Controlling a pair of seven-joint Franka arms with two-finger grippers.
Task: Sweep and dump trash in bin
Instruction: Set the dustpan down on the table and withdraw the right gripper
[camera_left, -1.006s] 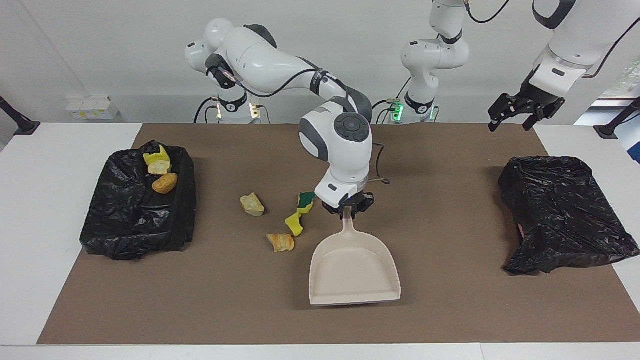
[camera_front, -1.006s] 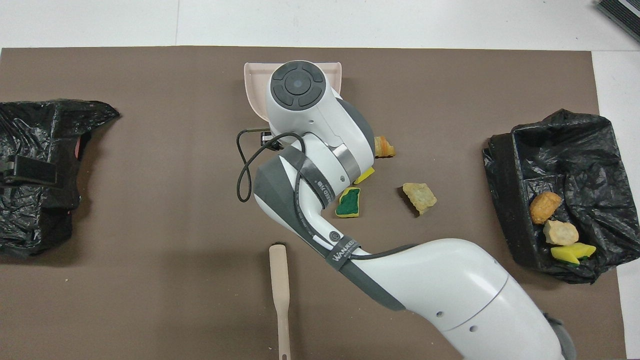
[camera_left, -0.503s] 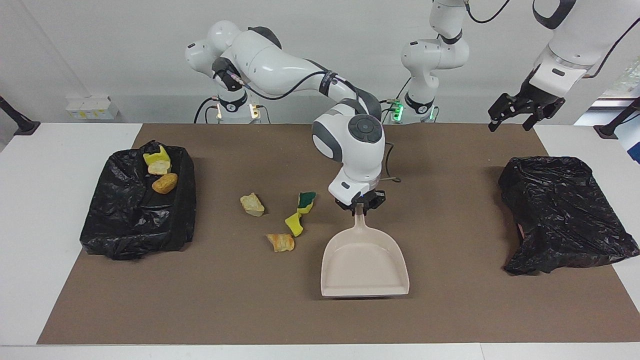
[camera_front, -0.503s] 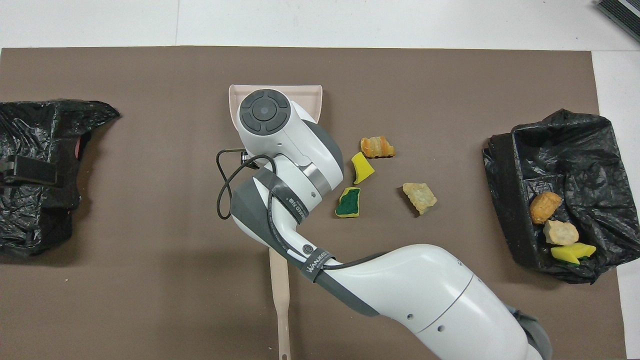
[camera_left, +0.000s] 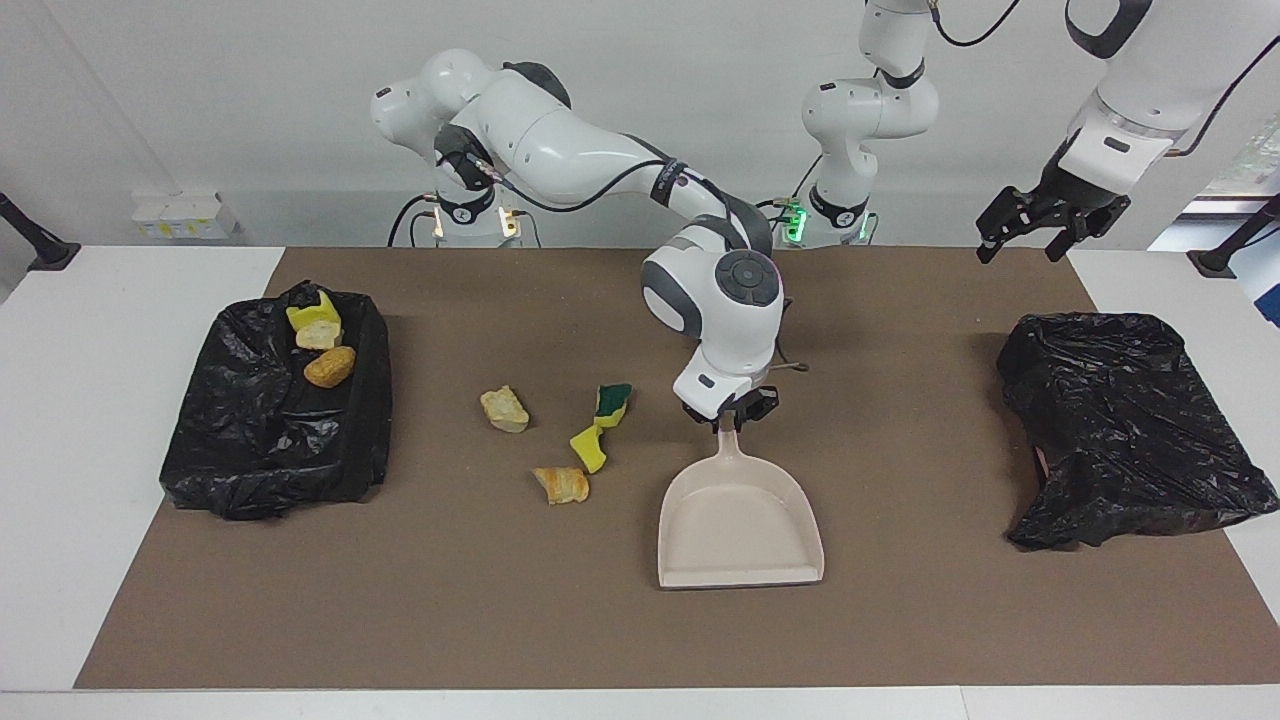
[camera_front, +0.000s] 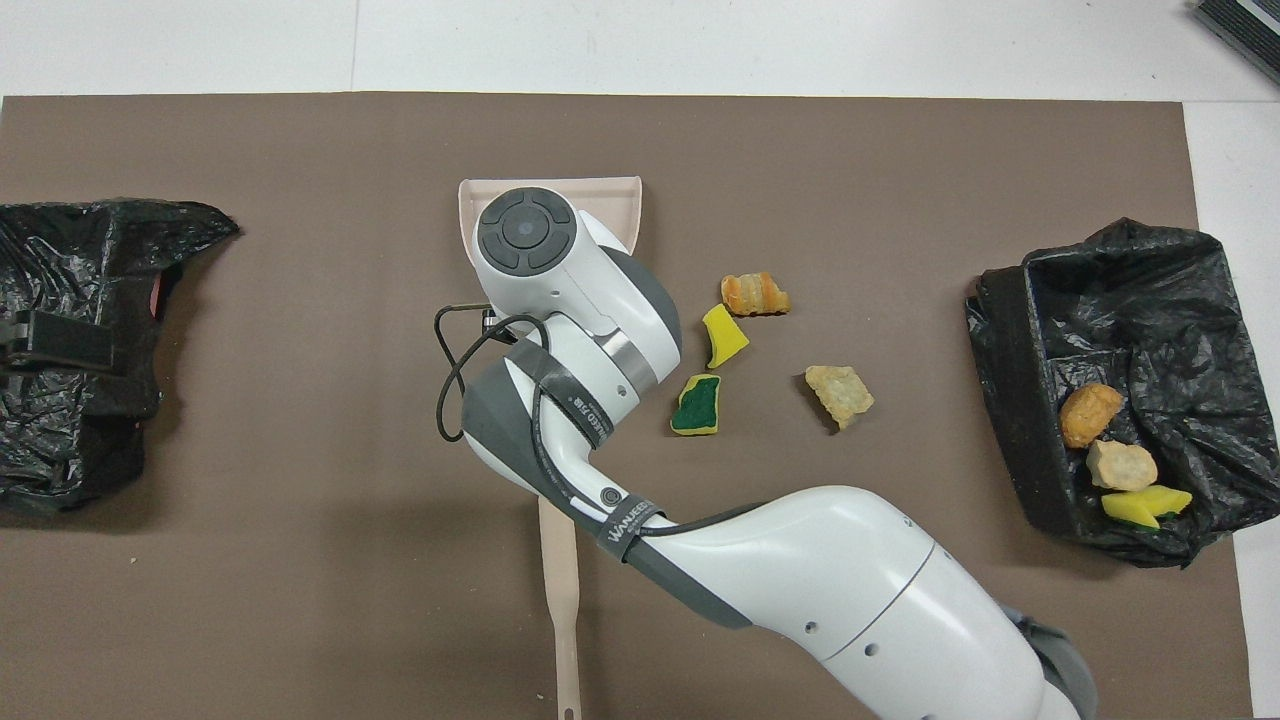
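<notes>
While bent low, right gripper (camera_left: 729, 413) on dustpan (camera_left: 740, 525) handle

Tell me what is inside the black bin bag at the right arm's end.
Inside the bin bag lie three scraps: a brown chunk, a pale chunk, a yellow sponge piece. Anything under the folds is hidden.

A robotics lab: two white Franka arms (camera_left: 560, 150) bolted at twelve o'clock of a white table (camera_left: 60, 420) under a bare white wall, cables trailing, a brown mat (camera_left: 900, 620) covering the work surface, camera stands at three and nine o'clock.
</notes>
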